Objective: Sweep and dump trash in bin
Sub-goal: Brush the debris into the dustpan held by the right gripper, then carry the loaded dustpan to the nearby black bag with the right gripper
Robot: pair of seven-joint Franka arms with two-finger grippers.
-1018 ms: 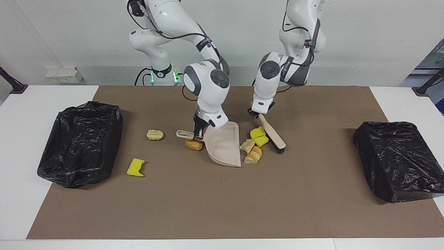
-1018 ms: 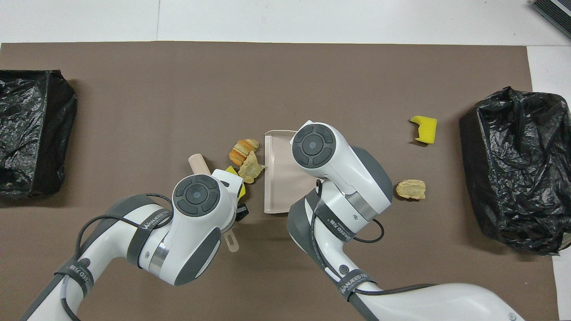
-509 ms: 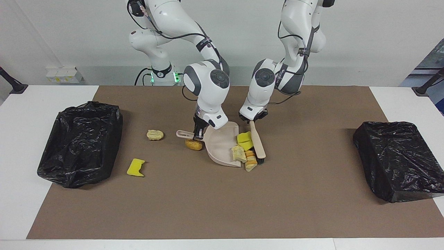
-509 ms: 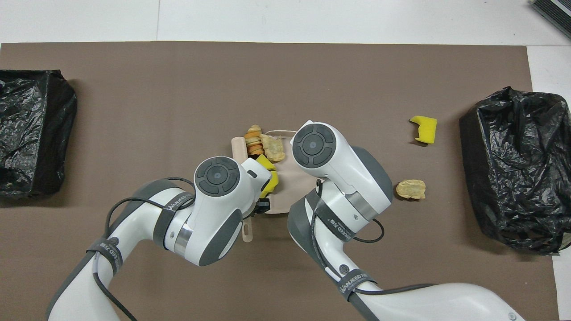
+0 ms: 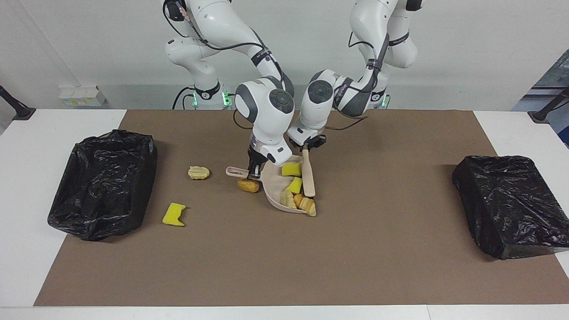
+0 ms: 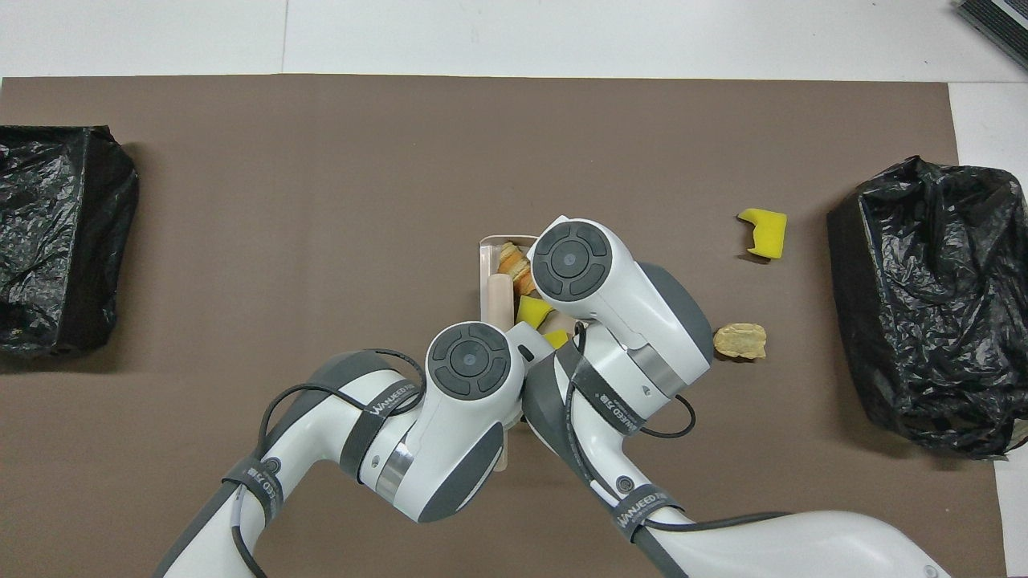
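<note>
Left hand [image 5: 306,149] is clamped on the brush [image 5: 308,178] over the dustpan [image 5: 278,186]; right hand [image 5: 253,171] is clamped on the dustpan's handle, scraps [image 5: 298,201] inside.

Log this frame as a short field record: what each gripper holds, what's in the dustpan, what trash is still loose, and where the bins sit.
right gripper: shut on the dustpan handle, pan resting on the mat
left gripper: shut on the brush handle, brush lying across the pan mouth
dustpan: holds two yellow sponge chunks and two bread pieces
loose trash: brown piece under the dustpan handle; bread piece and yellow sponge scrap toward the right arm's end
bins: black-bagged bin at the right arm's end, second bin at the left arm's end
</note>
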